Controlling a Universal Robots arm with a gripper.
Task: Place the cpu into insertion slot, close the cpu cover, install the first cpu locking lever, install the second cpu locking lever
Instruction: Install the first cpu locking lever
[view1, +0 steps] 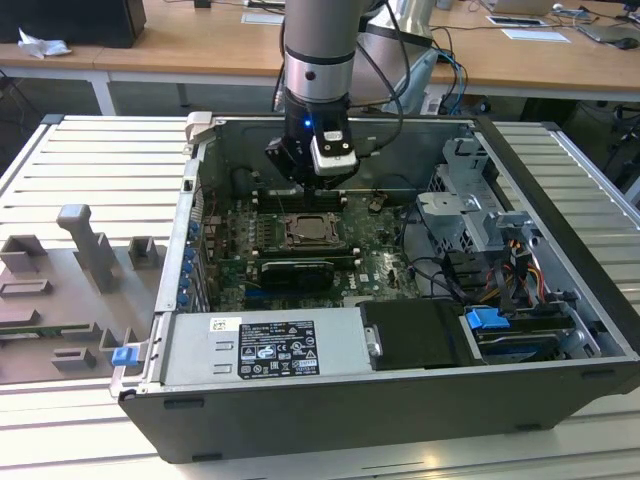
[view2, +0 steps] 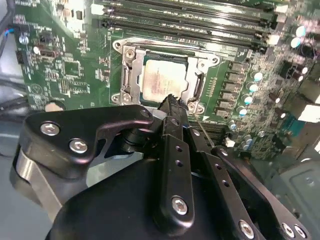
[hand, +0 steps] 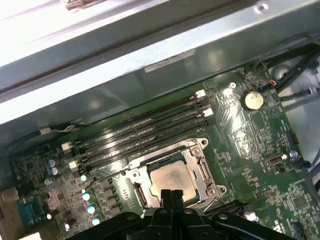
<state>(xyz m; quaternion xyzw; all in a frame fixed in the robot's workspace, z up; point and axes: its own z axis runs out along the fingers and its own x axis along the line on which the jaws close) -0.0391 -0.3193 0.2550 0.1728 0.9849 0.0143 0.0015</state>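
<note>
Judging by the second wrist view, the cpu (view2: 164, 80) is seated in the insertion slot (view2: 165, 47) just below the gripper (view2: 170, 102), whose fingers are pressed together holding nothing, the cpu cover (view2: 131, 75) appears flat over it, and whether the locking levers are latched cannot be told.

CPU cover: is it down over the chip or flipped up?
Down. In both wrist views the cpu cover lies flat, framing the cpu through its cut-out.
</note>
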